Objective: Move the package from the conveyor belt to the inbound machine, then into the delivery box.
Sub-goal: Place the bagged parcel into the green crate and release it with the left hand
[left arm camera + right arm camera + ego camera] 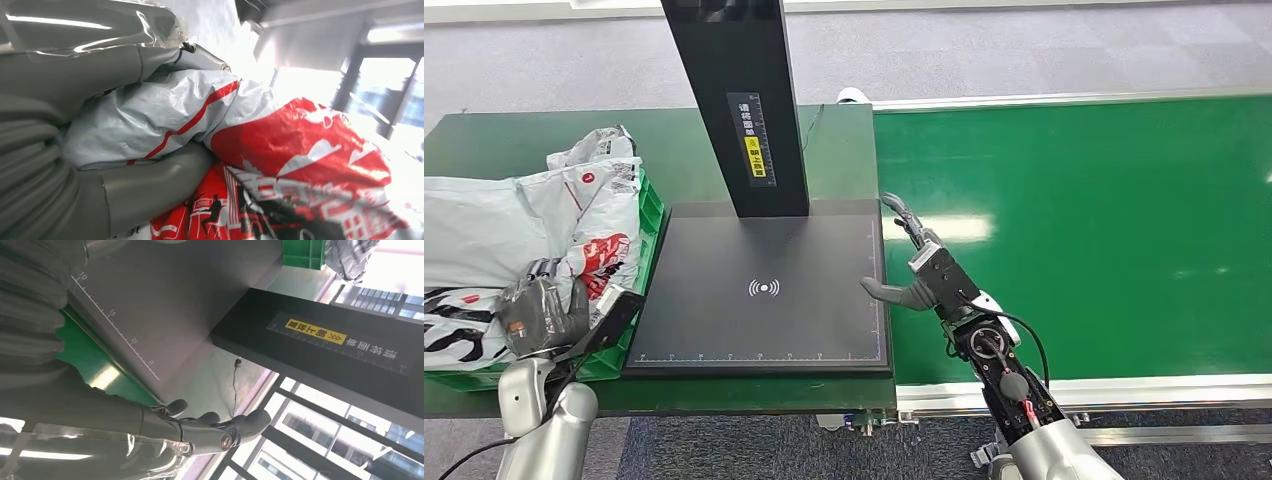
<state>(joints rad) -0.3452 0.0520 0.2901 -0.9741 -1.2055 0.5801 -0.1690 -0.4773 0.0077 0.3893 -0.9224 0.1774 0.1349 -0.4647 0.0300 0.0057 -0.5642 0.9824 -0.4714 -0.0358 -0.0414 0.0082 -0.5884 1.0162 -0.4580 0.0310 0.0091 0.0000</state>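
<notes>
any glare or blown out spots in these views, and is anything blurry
Head view: a white glare patch on the conveyor belt just past the right hand, otherwise sharp. Left wrist view: background washed out white, the package soft at such close range. Right wrist view: bright windows overexposed, the machine's column still readable.

**Left hand gripping, right hand spread free**

The left hand (542, 312) sits at eight o'clock, its arm rising from the bottom edge, thumb (150, 187) and fingers pressed into crinkled plastic. The right hand (909, 262) reaches toward eleven o'clock from five o'clock, fingers (220, 432) apart, holding nothing.
</notes>
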